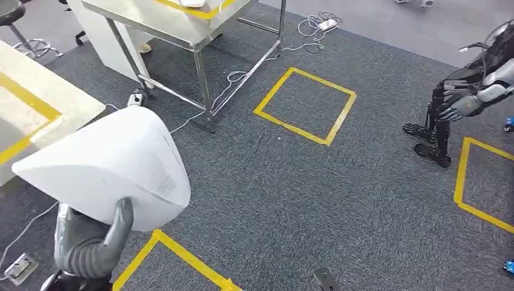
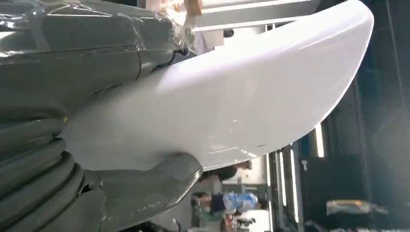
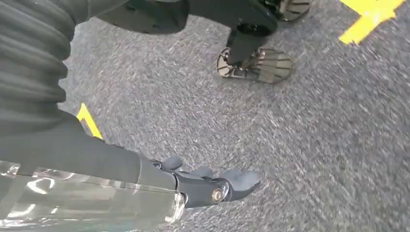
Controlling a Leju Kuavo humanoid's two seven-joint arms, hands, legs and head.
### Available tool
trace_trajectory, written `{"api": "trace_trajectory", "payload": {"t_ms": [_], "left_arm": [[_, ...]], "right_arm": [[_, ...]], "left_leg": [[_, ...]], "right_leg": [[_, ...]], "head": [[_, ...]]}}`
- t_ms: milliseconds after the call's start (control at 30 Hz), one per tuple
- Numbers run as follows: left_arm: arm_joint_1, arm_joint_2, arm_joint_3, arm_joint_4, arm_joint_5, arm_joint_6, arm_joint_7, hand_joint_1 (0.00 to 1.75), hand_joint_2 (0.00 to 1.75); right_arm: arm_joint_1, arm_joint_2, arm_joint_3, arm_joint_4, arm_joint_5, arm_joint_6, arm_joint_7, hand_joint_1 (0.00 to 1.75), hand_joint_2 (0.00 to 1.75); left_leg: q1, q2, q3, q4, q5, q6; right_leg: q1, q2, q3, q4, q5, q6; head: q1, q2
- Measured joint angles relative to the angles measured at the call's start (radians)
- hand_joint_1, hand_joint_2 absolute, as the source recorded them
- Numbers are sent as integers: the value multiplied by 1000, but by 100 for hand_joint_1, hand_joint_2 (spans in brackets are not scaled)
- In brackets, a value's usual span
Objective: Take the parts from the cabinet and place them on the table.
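Observation:
My left hand (image 1: 91, 245) holds a large white curved shell part (image 1: 115, 163) low at the left of the head view, with the thumb (image 1: 123, 223) pressed up against its near face. In the left wrist view the same glossy white part (image 2: 241, 96) lies between the grey thumb (image 2: 145, 188) and the rest of my left hand (image 2: 72, 67). My right hand (image 3: 208, 183) hangs over the grey carpet, its dark fingers stretched out with nothing in them.
A pale table with yellow tape (image 1: 36, 103) stands at the left. A metal-legged table (image 1: 182, 30) is ahead, with cables (image 1: 236, 79) on the floor by it. Another robot (image 1: 467, 97) stands at the right, its feet (image 3: 254, 63) on the carpet. Yellow tape squares (image 1: 306, 106) mark the floor.

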Motion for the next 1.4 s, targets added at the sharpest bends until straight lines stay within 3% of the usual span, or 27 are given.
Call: {"api": "trace_trajectory", "payload": {"t_ms": [67, 100, 133, 167, 200, 233, 300, 367, 400, 467, 500, 567, 633, 667, 800, 833, 867, 933, 1000, 1033, 1100, 1133, 1167, 1200, 1233, 1333, 1400], "left_arm": [[0, 0, 2, 0, 0, 0, 1, 175, 175], [0, 0, 2, 0, 0, 0, 1, 175, 175], [0, 0, 2, 0, 0, 0, 1, 175, 175], [1, 0, 3, 0, 0, 0, 0, 175, 175], [1, 0, 2, -1, 0, 0, 0, 175, 175], [1, 1, 3, -1, 0, 0, 0, 175, 175], [0, 1, 5, -1, 0, -1, 0, 175, 175], [-2, 1, 5, -2, 0, -2, 0, 175, 175], [-3, 0, 5, -2, 0, -3, 0, 175, 175], [-2, 0, 4, 0, 0, -5, 0, 175, 175], [-2, 0, 5, 0, 0, -6, 0, 175, 175], [-3, 0, 4, 0, 0, -8, 1, 175, 175], [-3, 0, 4, -1, 0, -10, 1, 175, 175], [-4, 0, 4, 0, 0, -11, 2, 175, 175], [-4, 0, 4, -2, 0, -16, 4, 175, 175], [-3, 0, 5, -2, 0, -17, 4, 175, 175], [-4, 0, 5, -3, 0, -17, 4, 175, 175], [-10, 0, 5, 0, 0, -19, 5, 175, 175], [-8, 0, 5, 2, 0, -18, 8, 175, 175], [-8, 0, 5, 3, 0, -18, 8, 175, 175], [-8, 0, 5, 4, 0, -19, 10, 175, 175], [-9, 0, 5, 4, 0, -18, 11, 175, 175], [-9, 0, 5, 5, 0, -18, 12, 175, 175], [-8, 0, 5, 3, 0, -18, 14, 175, 175], [-7, 0, 4, 3, 0, -18, 14, 175, 175], [-8, 1, 5, 3, 0, -18, 14, 175, 175], [-8, 0, 5, 3, 0, -17, 15, 175, 175]], "right_arm": [[-1, 3, 0, 0, 0, 1, 0, 0, 175], [-2, 4, 0, 0, 0, 1, 0, 0, 175], [-2, 4, 0, 0, 0, 1, 0, 0, 175], [-4, 0, 0, 0, 0, 1, 0, 0, 175], [-7, 1, 0, 0, 1, 1, 0, 0, 175], [-8, 4, 0, 0, 2, 1, 0, 0, 175], [-9, 4, 0, 0, 6, 2, 1, 0, 175], [-10, 5, 0, 0, 7, 3, 3, 0, 175], [-8, 4, 0, 0, 7, 2, 4, 0, 175], [-2, 4, 0, 1, 8, 3, 6, 0, 175], [1, 4, 0, 1, 8, 3, 7, 0, 175], [0, 4, 1, 0, 8, 3, 7, 0, 175], [-1, 3, 1, 0, 9, 3, 7, 0, 175], [0, -1, 1, 1, 10, 3, 7, 0, 175], [-8, -1, 1, 0, 11, 5, 11, 0, 175], [-10, 2, 1, -1, 11, 5, 11, 0, 175], [-13, 2, 1, 0, 11, 5, 11, 0, 175], [-10, 3, 1, 0, 11, 6, 11, 0, 175], [-2, 3, 1, 0, 11, 7, 11, 0, 175], [-1, 4, 1, 0, 11, 7, 11, 0, 175], [-1, 5, 1, 0, 11, 8, 11, 0, 175], [-1, 6, 1, 0, 11, 8, 11, 0, 175], [0, 5, 1, 0, 10, 8, 11, 0, 175], [0, 4, 1, 0, 10, 8, 11, 0, 175], [-1, 4, 1, 0, 10, 8, 11, 0, 175], [2, 4, 2, 0, 11, 8, 11, 0, 175], [4, 5, 2, 0, 11, 8, 11, 0, 175]], "left_leg": [[7, 10, 64, -108, 72, -13], [9, 32, 119, -202, 114, -19], [8, 76, 151, -266, 113, -26], [4, 83, 152, -265, 109, -10], [2, 70, 149, -263, 109, 11], [-2, 66, 147, -261, 108, 20], [-1, 48, 144, -265, 114, 34], [0, 30, 141, -265, 118, 44], [-1, 20, 139, -265, 121, 47], [-6, -4, 135, -265, 123, 52], [-9, -16, 134, -264, 125, 54], [-15, -43, 134, -265, 127, 57], [-13, -68, 134, -265, 131, 57], [-14, -79, 131, -264, 134, 53], [-3, -123, 114, -271, 152, 25], [-5, -111, 110, -265, 146, 26], [-15, -18, 95, -239, 112, 23], [-10, 3, 40, -110, 31, 13], [-2, 1, -3, 0, -4, 1], [0, 2, 7, -10, 13, -4], [4, 16, 84, -135, 86, -10], [5, 43, 138, -226, 122, -13], [-5, 90, 157, -259, 96, -13], [-2, 78, 155, -264, 105, 7], [-3, 72, 152, -262, 103, 20], [-3, 45, 147, -265, 112, 40], [-2, 26, 143, -265, 116, 47]], "right_leg": [[-8, -18, 0, 10, -7, 11], [-13, -25, 0, 21, -15, 21], [-12, -32, -1, 35, -24, 32], [-6, -34, -6, 45, -32, 41], [-6, -37, -6, 47, -32, 43], [-8, -41, -4, 43, -30, 47], [-13, -52, -3, 44, -32, 55], [-17, 2, -25, 99, -85, 65], [-16, 15, -60, 185, -134, 66], [-15, 20, -130, 345, -195, 62], [-14, 21, -142, 368, -190, 58], [-11, 28, -106, 284, -120, 40], [4, 69, -27, 100, -27, 12], [5, 107, -12, 65, -36, -2], [10, 78, -6, 38, -24, -3], [-5, 64, 1, 15, -11, 4], [0, 56, 4, 3, -4, 5], [-2, 33, 0, 4, 0, 3], [-3, 8, -2, 6, -2, 5], [-4, -2, -2, 8, -3, 7], [-9, -17, -2, 19, -10, 17], [-10, -22, -2, 29, -17, 25], [-5, -26, -5, 37, -24, 34], [1, -30, -8, 49, -30, 39], [2, -35, -7, 49, -30, 40], [-5, -45, -10, 48, -36, 52], [-9, 7, -40, 133, -102, 61]], "head": [[-5, 0], [-10, 0], [-18, 0], [-30, 0], [-25, 0], [-16, 0], [-19, 0], [-11, 0], [-5, 0], [8, 0], [14, 0], [22, 0], [23, 0], [18, 0], [32, 0], [34, 0], [25, 0], [8, 0], [0, 0], [-3, 0], [-13, 0], [-20, 0], [-28, 0], [-34, 0], [-22, 0], [-18, 0], [-10, 0]]}}
